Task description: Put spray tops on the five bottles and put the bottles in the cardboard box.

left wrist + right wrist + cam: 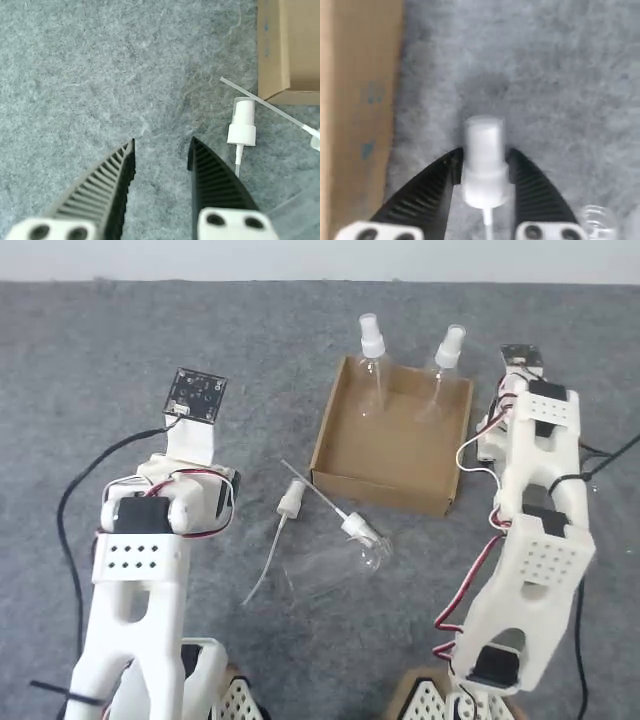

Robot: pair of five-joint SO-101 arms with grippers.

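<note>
Two clear bottles with white spray tops (372, 340) (450, 345) stand in the cardboard box (335, 430). A third bottle (345, 555), no top fitted, lies on the mat in front of the box. Beside it lie two loose spray tops (291, 500) (242, 127) with their long tubes. My left gripper (160, 150) hangs open over bare mat, just beside those loose tops. My right gripper (484, 157) is shut on another white spray top (484, 150), close to the box's outer wall (360, 100). A bottle's open neck (596, 217) peeks in beside it.
Grey felt mat (120, 350) covers the table. The box corner (280, 50) lies near the left gripper. The right arm (535, 490) stands along the box's right side, the left arm (150, 530) well off to the box's left. Red and black cables trail from both.
</note>
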